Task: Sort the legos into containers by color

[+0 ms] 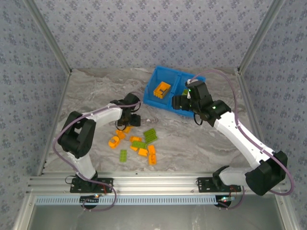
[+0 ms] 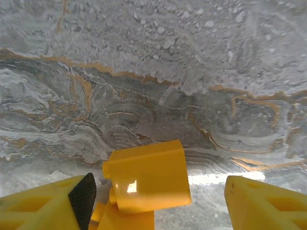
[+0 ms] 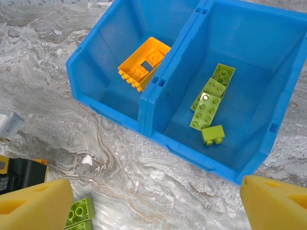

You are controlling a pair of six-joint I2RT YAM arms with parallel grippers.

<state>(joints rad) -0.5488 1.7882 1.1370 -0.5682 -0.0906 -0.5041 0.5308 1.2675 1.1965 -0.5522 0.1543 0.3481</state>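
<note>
Orange lego (image 2: 146, 177), base cut off, sits inside the spread left hand (image 2: 158, 191). Right hand (image 3: 156, 191) spread, empty, near bin (image 3: 144, 108).

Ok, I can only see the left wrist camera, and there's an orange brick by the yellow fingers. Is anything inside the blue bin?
Observer: Yes, one orange brick lies in the left compartment.
Operator: What about green ones?
Observer: Several green bricks lie in the right compartment.
Operator: Where's the other arm?
Observer: The right end effector is open and empty, close to the blue bin.
</note>
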